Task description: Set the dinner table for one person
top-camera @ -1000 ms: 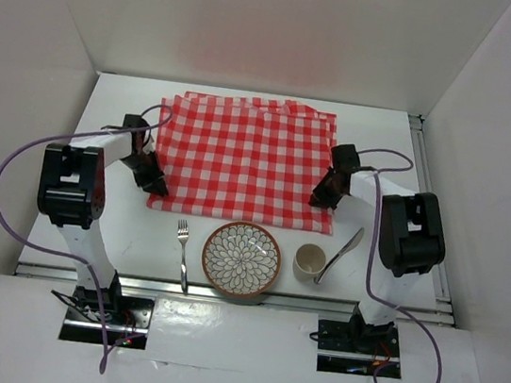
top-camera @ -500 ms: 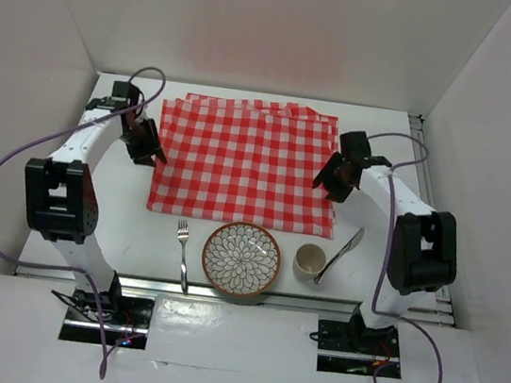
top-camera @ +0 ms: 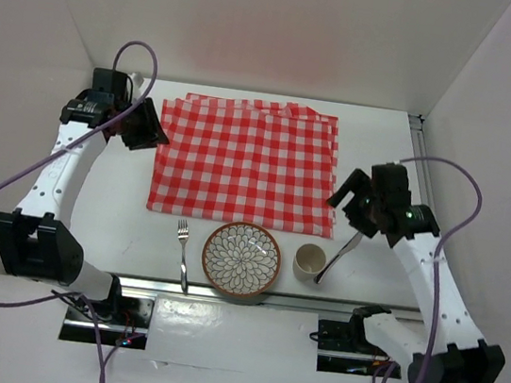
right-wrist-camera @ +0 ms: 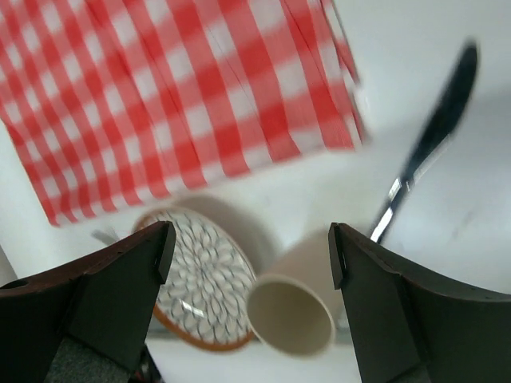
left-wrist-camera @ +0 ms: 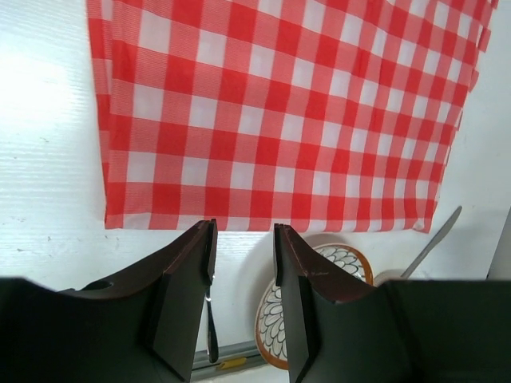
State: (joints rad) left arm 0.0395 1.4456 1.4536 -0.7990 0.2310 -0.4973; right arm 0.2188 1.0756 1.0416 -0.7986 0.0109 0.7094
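The right gripper (right-wrist-camera: 249, 239) gaped wide and empty; the left gripper (left-wrist-camera: 243, 239) sat half-parted, holding nothing. A hasty descent could have toppled the near cup (right-wrist-camera: 291, 319) (the knife (right-wrist-camera: 431, 136) lay just beside it).

Fork (top-camera: 182, 255), plate (top-camera: 241, 259), cup (top-camera: 308, 262) and knife (top-camera: 336, 258) sit just beside the checked cloth (top-camera: 246, 160).

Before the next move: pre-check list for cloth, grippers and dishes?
1. Cloth flat on the table, ungripped: ok.
2. Left gripper open, empty: ok.
3. Right gripper open, empty: ok.
4. Plate, cup, fork, knife on the cloth: not ok, all on bare table, nearer the arms.
5. Right gripper well clear above the knife: ok.
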